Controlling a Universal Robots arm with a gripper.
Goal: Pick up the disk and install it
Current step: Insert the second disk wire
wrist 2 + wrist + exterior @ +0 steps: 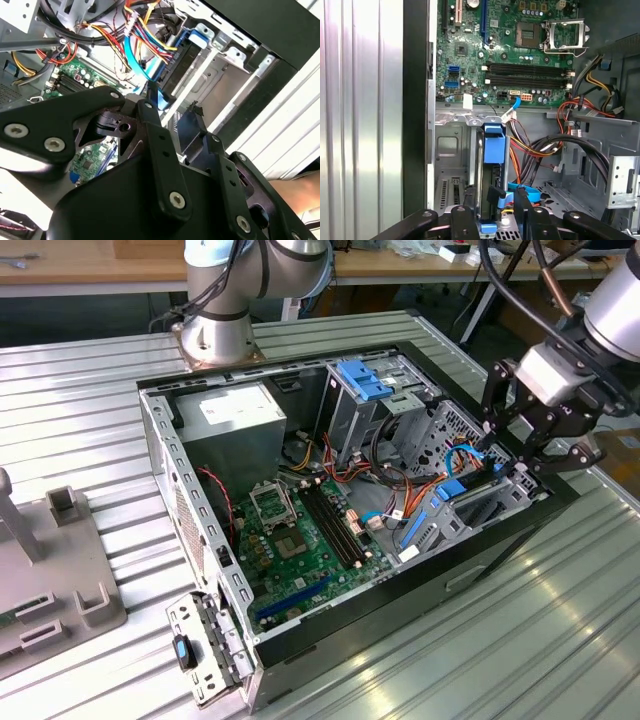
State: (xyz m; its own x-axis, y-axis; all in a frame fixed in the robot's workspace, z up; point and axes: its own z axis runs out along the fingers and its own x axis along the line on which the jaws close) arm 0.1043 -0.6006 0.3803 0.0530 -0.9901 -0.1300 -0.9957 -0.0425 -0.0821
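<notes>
The disk [490, 170], dark with blue rails, is standing on edge in the drive bay [470, 510] at the case's [200, 510] front corner. The jaws [490, 200] are part open around its end, not yet gripping it. Pushing straight along the rails, I judge, avoids jamming the blue cable [525, 192] just beside.

We can read no text, number or sign anywhere. The white sticker [228, 408] on the grey power supply box [240, 425] carries print too small for us to make out, as do the motherboard [510, 55] markings.
</notes>
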